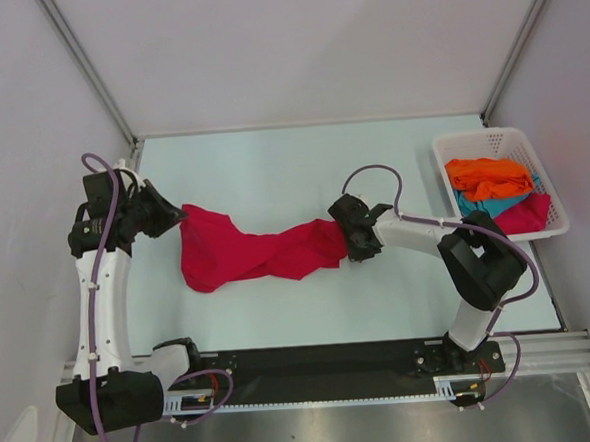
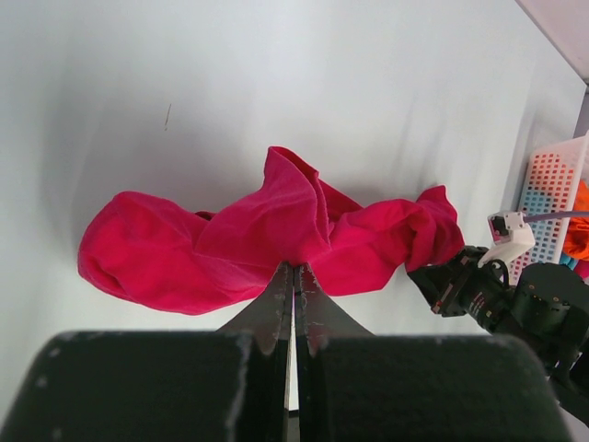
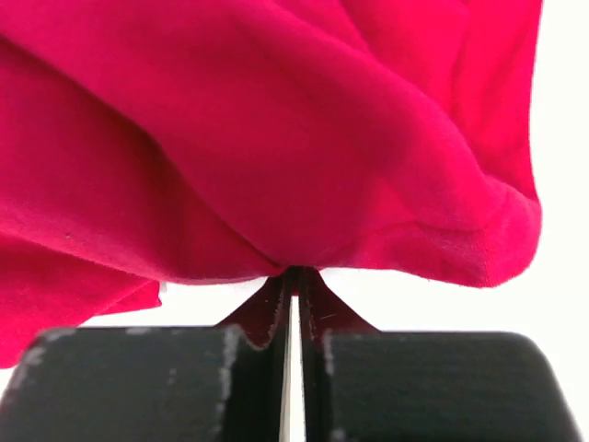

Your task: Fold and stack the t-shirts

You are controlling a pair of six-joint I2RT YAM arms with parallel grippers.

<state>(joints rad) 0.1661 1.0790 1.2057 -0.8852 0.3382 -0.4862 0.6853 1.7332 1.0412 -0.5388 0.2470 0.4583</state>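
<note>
A crimson red t-shirt (image 1: 247,249) lies twisted and stretched across the middle of the table (image 1: 272,172). My left gripper (image 1: 182,216) is shut on its left end; in the left wrist view the fingertips (image 2: 295,269) pinch a fold of the red t-shirt (image 2: 276,230). My right gripper (image 1: 344,235) is shut on the shirt's right end, and the right wrist view shows the red cloth (image 3: 276,138) bunched just above the closed gripper (image 3: 295,273). An orange t-shirt (image 1: 488,176) and a teal t-shirt (image 1: 486,205) lie in the basket.
A white slatted basket (image 1: 491,141) stands at the table's right edge, with more red cloth (image 1: 530,215) in its near corner. Enclosure walls and metal posts (image 1: 85,68) ring the table. The right arm (image 2: 497,295) shows in the left wrist view.
</note>
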